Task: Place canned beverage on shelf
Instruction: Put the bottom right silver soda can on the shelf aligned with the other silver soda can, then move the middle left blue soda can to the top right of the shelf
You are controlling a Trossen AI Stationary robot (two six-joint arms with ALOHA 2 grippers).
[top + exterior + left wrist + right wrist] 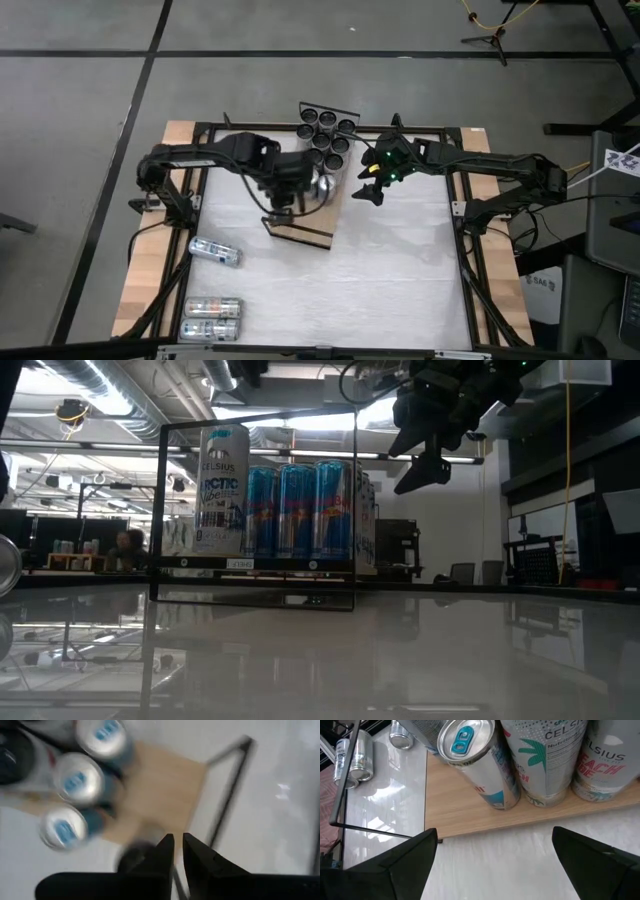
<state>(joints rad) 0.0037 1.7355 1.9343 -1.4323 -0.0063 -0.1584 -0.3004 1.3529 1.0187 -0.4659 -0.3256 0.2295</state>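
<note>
The shelf [303,233] is a light-wood board lying aslant at the table's far middle, with a black wire rail [231,785] at its end. Several cans [325,135] stand upright on its far half, blue ones [300,510] and white Celsius ones [547,760]. A silver can with a blue tab [467,740] stands nearest the bare wood. My left gripper [178,851] hangs shut above the shelf's bare near part [160,780], pointing down, with nothing in it. My right gripper [495,845] stands open beside the shelf on its right side, facing the cans.
Three loose cans lie on the table at the near left, one [215,252] alone and two [212,317] side by side. The white tabletop [400,270] has open room to the right and near side. Black frame bars [465,250] run along the table's edges.
</note>
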